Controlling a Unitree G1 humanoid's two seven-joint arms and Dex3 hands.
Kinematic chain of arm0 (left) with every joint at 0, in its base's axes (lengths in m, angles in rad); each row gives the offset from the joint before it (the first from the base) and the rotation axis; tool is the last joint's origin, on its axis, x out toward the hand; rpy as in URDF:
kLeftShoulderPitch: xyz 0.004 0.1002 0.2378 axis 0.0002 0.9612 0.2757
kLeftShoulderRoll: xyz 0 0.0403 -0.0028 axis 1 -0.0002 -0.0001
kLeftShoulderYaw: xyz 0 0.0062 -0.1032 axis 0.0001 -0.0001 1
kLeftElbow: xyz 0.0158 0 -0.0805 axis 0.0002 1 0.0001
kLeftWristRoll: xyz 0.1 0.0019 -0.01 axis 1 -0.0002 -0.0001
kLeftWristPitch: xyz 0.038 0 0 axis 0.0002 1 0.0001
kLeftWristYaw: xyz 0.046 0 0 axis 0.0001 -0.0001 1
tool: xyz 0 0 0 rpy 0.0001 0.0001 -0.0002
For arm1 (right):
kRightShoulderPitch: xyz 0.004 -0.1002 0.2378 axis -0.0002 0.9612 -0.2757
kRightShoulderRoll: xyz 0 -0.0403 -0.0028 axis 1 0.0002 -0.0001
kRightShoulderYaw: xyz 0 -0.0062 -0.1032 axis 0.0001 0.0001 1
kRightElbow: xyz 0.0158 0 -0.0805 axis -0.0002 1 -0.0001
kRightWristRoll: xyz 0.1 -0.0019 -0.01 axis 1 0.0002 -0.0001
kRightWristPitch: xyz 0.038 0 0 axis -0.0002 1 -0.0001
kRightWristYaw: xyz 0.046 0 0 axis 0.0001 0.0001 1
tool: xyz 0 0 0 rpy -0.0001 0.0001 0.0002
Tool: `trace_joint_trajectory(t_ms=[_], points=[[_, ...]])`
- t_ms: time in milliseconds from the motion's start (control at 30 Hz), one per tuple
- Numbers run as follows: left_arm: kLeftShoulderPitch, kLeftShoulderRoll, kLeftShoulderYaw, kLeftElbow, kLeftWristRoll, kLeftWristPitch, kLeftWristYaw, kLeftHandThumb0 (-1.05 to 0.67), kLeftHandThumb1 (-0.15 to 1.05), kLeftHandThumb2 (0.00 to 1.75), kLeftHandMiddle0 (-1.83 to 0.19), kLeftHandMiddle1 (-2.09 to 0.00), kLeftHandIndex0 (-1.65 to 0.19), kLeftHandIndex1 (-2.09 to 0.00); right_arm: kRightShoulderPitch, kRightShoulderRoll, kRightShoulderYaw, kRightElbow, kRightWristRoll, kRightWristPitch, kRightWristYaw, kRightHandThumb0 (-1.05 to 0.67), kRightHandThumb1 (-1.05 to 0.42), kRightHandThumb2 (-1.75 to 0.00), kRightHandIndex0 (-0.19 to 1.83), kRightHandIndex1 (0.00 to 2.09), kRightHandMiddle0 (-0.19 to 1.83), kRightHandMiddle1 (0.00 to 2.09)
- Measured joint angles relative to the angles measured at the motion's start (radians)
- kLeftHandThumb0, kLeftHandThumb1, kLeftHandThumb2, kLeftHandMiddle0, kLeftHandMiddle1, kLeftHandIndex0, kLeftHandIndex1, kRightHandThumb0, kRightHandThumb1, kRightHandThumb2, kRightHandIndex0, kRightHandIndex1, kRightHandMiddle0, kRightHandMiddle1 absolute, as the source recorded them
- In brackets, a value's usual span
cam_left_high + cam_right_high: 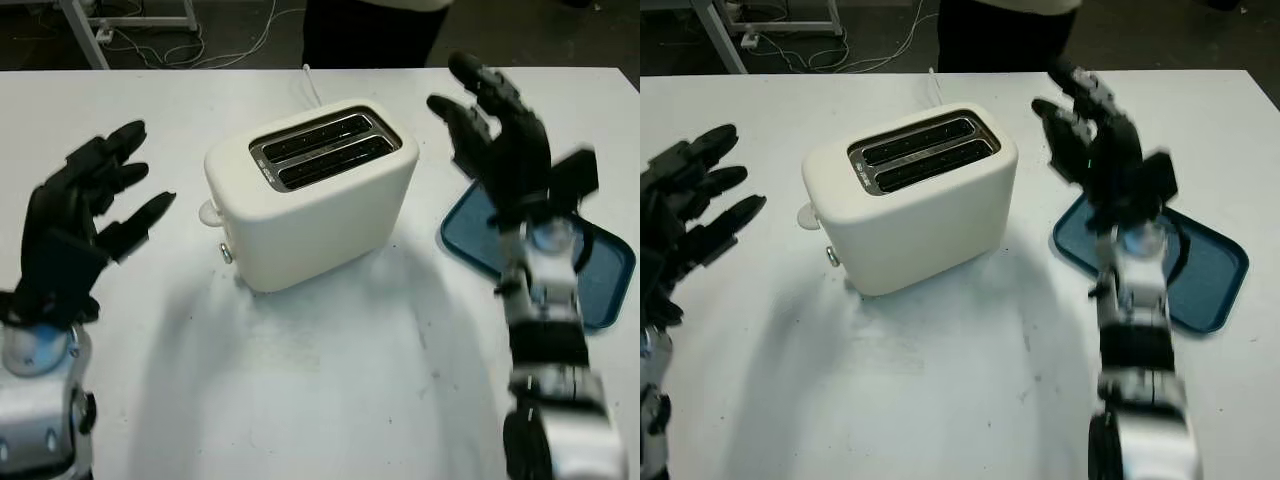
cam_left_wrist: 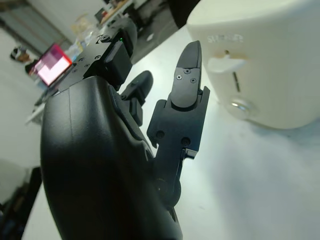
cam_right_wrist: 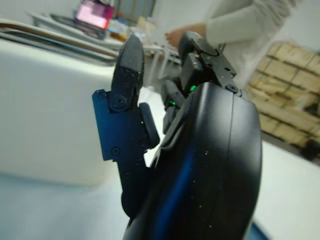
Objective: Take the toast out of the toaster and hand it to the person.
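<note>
A white table (image 1: pixel 330 400) fills most of the space. Beyond its far edge the floor (image 1: pixel 520 35) is dark, with pale cables (image 1: pixel 225 40) trailing across it on the far left beside a grey metal frame leg (image 1: pixel 85 30). Stacked wooden pallets (image 3: pixel 292 80) stand off to one side, and a lit screen (image 2: pixel 50 65) glows pink on a desk.

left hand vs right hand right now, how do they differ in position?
The left hand is off the toaster's lever end, well apart from it; the right hand is at the opposite end, closer to the toaster's top edge. The left hand is above bare table; the right hand is above the blue tray. Both are open, holding nothing, and neither touches the toaster.
</note>
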Motion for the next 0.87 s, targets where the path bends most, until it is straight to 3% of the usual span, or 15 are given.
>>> trace_joint_trajectory(t_ms=[200, 400, 600, 867], points=[[0.115, -0.09, -0.055, 0.021, 0.036, -0.168, 0.07, -0.34, 0.92, 0.38, -0.16, -0.58, -0.39, 0.0, 0.171, 0.042, 0.067, -0.2, -0.052, 0.025, -0.085, -0.5, -0.92, -0.64, 0.09, 0.4, 0.24, 0.08], [0.182, -0.149, -0.104, 0.047, 0.04, -0.252, 0.1, -0.39, 0.92, 0.44, -0.16, -0.54, -0.37, 0.0, 0.256, 0.065, 0.095, -0.256, -0.078, 0.026, -0.127, -0.51, -0.92, -0.65, 0.06, 0.42, 0.23, 0.06], [0.197, -0.168, -0.157, 0.067, 0.077, -0.275, 0.108, -0.44, 0.92, 0.51, -0.19, -0.52, -0.38, -0.01, 0.31, 0.091, 0.123, -0.272, -0.078, 0.034, -0.145, -0.52, -0.92, -0.62, 0.06, 0.43, 0.23, 0.05], [0.188, -0.169, -0.163, 0.102, 0.082, -0.277, 0.118, -0.42, 0.92, 0.52, -0.2, -0.48, -0.37, 0.0, 0.315, 0.112, 0.139, -0.271, -0.077, 0.048, -0.161, -0.55, -0.92, -0.6, 0.05, 0.44, 0.24, 0.04]])
